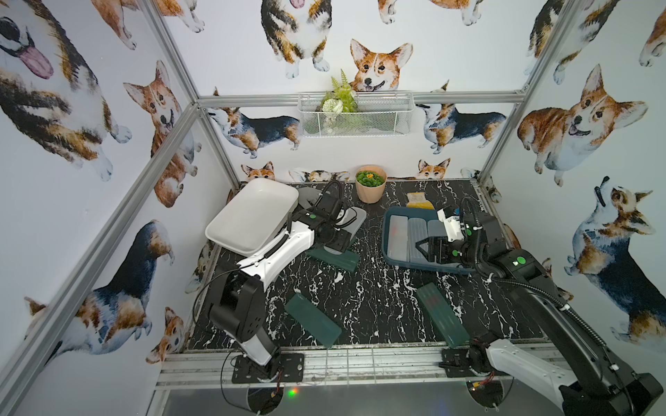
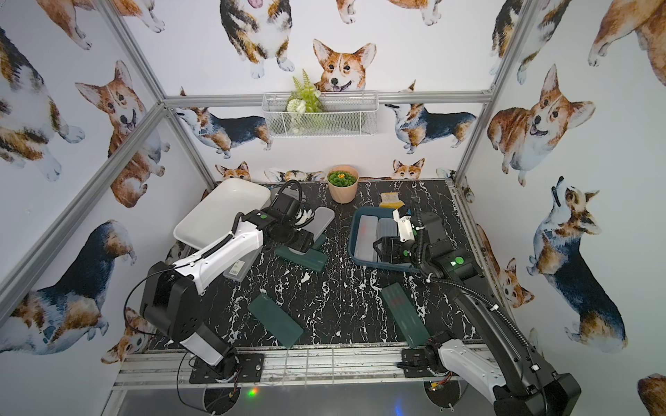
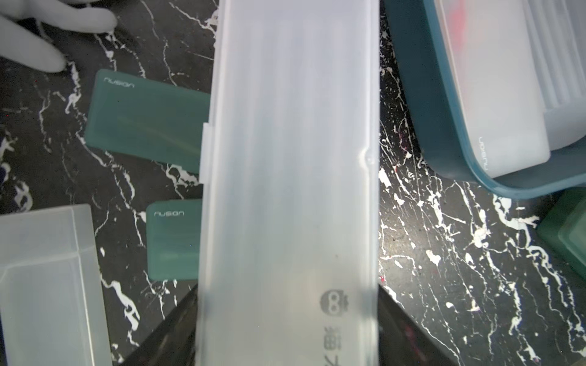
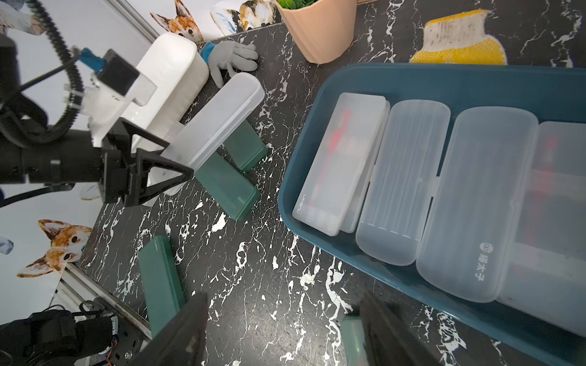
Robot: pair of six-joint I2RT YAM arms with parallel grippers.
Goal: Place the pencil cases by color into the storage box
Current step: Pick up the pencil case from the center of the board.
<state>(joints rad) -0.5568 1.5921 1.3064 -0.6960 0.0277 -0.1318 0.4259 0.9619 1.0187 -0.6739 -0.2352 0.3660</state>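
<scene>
Four green cases (image 1: 311, 318) (image 1: 441, 315) (image 4: 228, 187) (image 4: 249, 147) are lying on the table (image 1: 378, 288): two side by side near centre, one at 7 o'clock, one at 5. Six clear cases (image 4: 402, 180) are showing: four in the teal tub (image 4: 412, 82) at 2 o'clock, one raised case (image 4: 218, 120) over the centre pair, one at 9. Two tubs (image 1: 252, 212), two gloves (image 4: 234, 57) (image 4: 463, 41) and one pot (image 1: 370, 187) are sitting out.

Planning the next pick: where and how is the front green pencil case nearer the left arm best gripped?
Probably mid-length, jaws across its narrow width, from straight above: the green pencil case lies flat, with bare table beside both long edges.
</scene>
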